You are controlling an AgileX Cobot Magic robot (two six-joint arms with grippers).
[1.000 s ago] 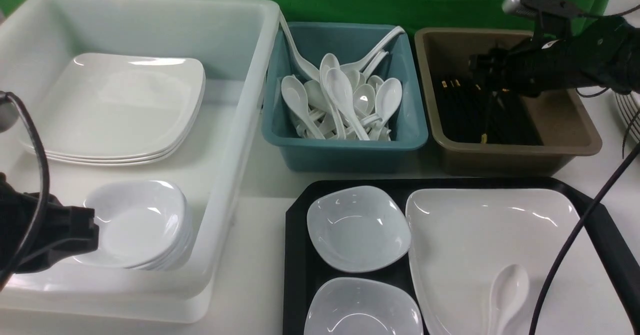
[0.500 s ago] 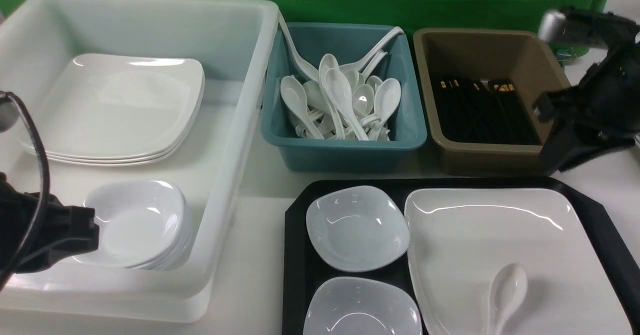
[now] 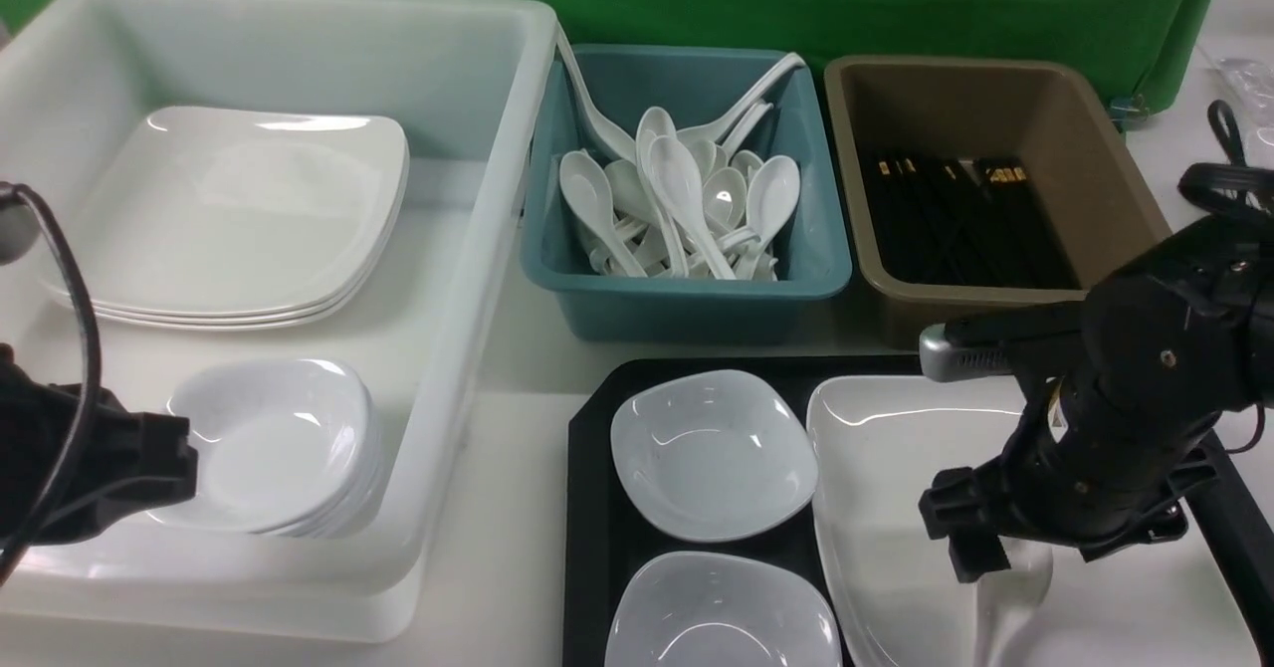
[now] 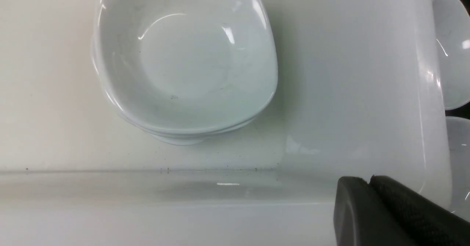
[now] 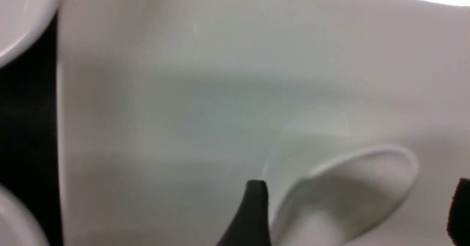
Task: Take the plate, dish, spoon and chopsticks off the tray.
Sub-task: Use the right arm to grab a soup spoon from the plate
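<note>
Possibly, the spoon [image 3: 998,597], lying on the plate [image 3: 896,468], could be nudged askew by one fingertip if the wide-spread right gripper [image 3: 1035,559] is lowered off-centre; the left gripper [image 4: 369,181] is closed, nothing held.

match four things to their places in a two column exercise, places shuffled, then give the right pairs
1. spoon
2. chopsticks
3. stacked dishes
4. left gripper

A. inside the brown tub
B. shut, holding nothing
C. on the tray's plate, between open fingers
D. in the white bin

1-C; 2-A; 3-D; 4-B
</note>
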